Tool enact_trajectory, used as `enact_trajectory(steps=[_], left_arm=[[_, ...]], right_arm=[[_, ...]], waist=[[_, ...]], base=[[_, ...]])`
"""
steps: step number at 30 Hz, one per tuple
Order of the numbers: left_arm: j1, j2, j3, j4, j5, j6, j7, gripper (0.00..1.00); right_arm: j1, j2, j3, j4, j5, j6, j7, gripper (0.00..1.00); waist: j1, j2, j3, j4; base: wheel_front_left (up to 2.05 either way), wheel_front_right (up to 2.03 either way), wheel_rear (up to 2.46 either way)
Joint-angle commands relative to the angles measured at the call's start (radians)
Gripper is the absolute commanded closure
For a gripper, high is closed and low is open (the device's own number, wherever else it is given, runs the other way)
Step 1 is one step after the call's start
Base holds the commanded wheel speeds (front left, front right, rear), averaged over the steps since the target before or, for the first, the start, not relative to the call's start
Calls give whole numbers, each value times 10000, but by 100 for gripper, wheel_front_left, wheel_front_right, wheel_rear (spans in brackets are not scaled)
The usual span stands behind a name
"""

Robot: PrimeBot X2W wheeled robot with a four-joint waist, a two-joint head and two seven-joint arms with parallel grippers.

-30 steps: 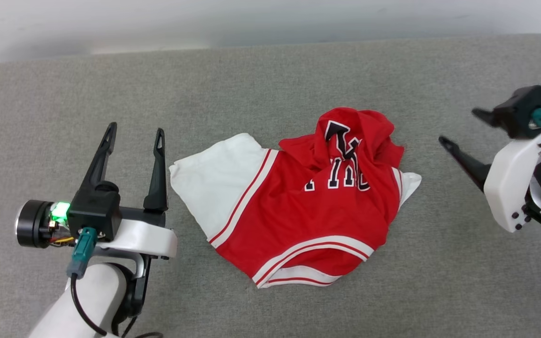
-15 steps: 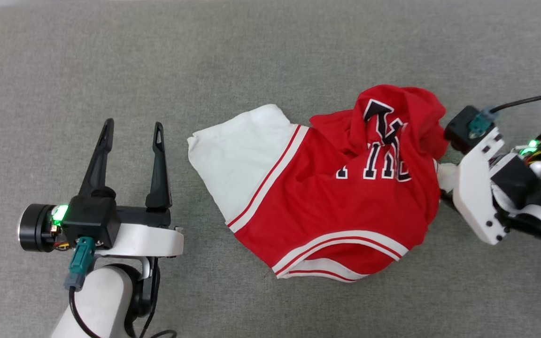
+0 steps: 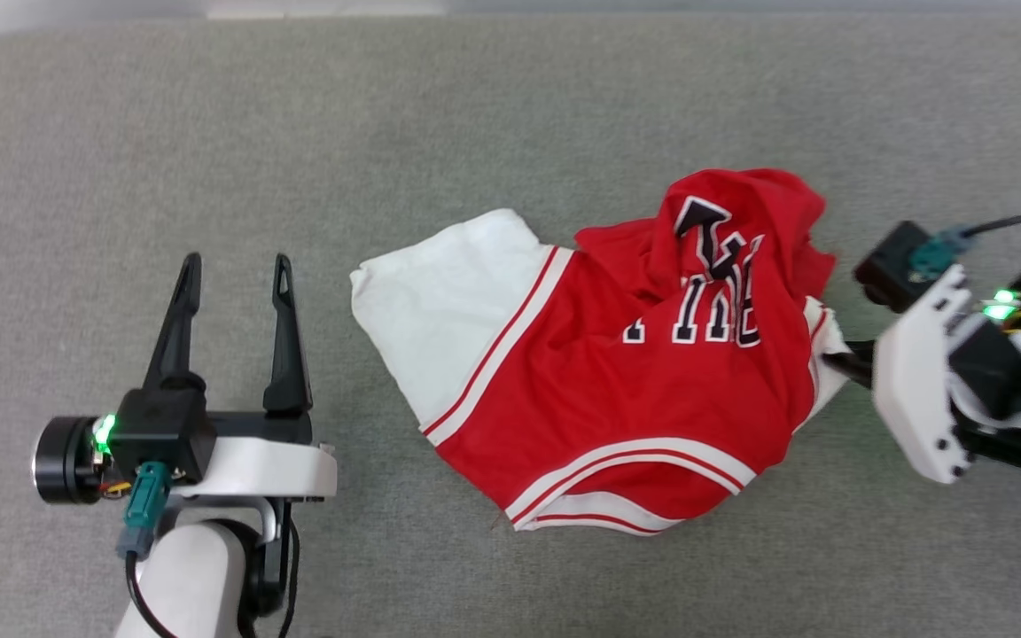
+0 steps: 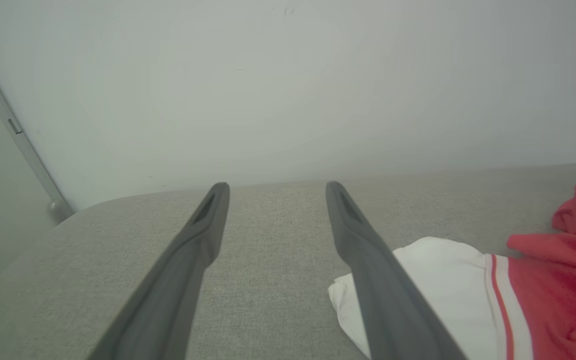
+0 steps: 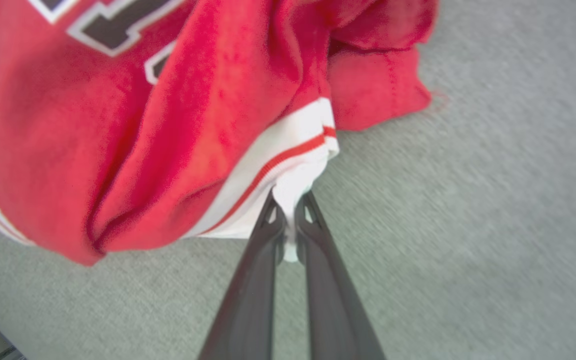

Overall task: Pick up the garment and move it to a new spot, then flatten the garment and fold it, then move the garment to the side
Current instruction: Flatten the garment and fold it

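The garment (image 3: 617, 390) lies crumpled on the grey cloth worktop (image 3: 510, 115), a little right of the middle of the head view. Its body is red. A white sleeve (image 3: 440, 301) is spread flat on its left side, joined to the body by red-and-white striped trim. A similar striped band (image 3: 617, 496) curves along the near edge. The far right part is bunched into a raised heap, where black white-edged letters (image 3: 714, 292) are creased and only partly legible.

The right tool (image 5: 289, 202) is closed on the white edge of the other sleeve (image 5: 295, 182) at the garment's right side, with the cloth pinched between its fingers and pulled into a small peak. The left tool (image 3: 237, 259) is open, with its fingers spread. It is near the flat white sleeve but not touching it, and holds nothing.
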Motion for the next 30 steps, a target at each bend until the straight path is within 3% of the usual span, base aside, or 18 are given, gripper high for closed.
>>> enact_trajectory(steps=[1, 12, 16, 22, 26, 30], left_arm=[[180, -92, 81, 12, 92, -64, -24, 0], [779, -564, 716, 2, 397, -562, -24, 0], [624, -662, 846, -25, 514, -730, -24, 0], [215, -870, 843, 22, 678, -995, -24, 0], [-80, -995, 828, 38, 762, -1124, -24, 0], [-317, -1083, 857, 22, 836, -1208, -24, 0]], right_arm=[[202, -350, -102, -286, 146, -5, -149, 100], [2506, -3236, -2430, -3064, 1786, -8, -661, 100], [2894, -3532, -3525, -3127, 1887, -5, -359, 100], [2022, -2413, -4214, -1948, 1052, -5, 954, 100], [908, -991, -4312, -274, 67, -6, 1548, 100], [-83, 246, -4212, 1592, -1062, -6, 1339, 100]], waist=[[-1, 0, -335, -230], [-1, 0, -730, -553], [-1, 0, -528, -504], [-1, 0, 70, -189], [-1, 0, 526, 78], [-1, 0, 922, 288]], base=[[0, 0, 0], [0, 0, 0], [0, 0, 0], [0, 0, 0], [0, 0, 0], [0, 0, 0]])
